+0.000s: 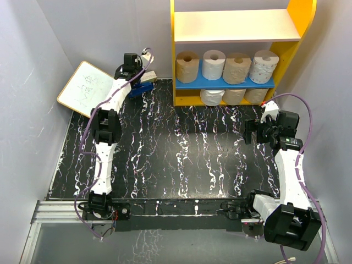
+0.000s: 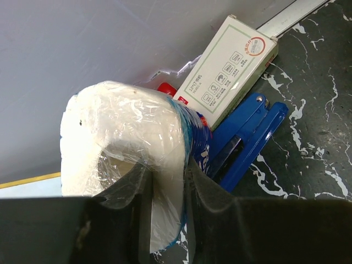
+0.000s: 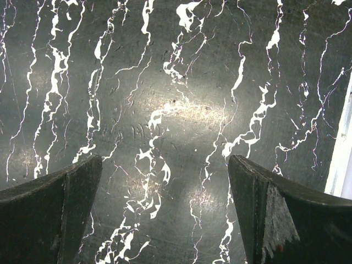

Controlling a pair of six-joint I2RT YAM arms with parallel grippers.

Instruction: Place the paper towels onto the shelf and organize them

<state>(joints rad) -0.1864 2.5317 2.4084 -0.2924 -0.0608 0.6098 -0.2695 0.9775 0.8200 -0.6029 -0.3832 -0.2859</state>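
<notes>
My left gripper [image 2: 168,190] is shut on a plastic-wrapped white paper towel roll with a blue wrapper [image 2: 126,132]. Its jaws pinch the roll's wall, one finger in the core and one outside. In the top view this gripper [image 1: 144,59] is at the back left by the wall. The yellow shelf [image 1: 180,55] has four rolls on its blue lower board: tan [image 1: 187,66], white [image 1: 213,64], tan [image 1: 236,67], patterned white [image 1: 263,66]. Three more rolls [image 1: 234,95] lie under that board. The peach upper board [image 1: 236,26] is bare. My right gripper [image 1: 250,132] is open and empty over the table [image 3: 165,110].
A blue stapler [image 2: 247,137] and a white box [image 2: 231,69] lie right beside the held roll, near the back wall. A wood-framed whiteboard [image 1: 85,88] leans at the far left. The table is black with white veins [image 1: 181,159].
</notes>
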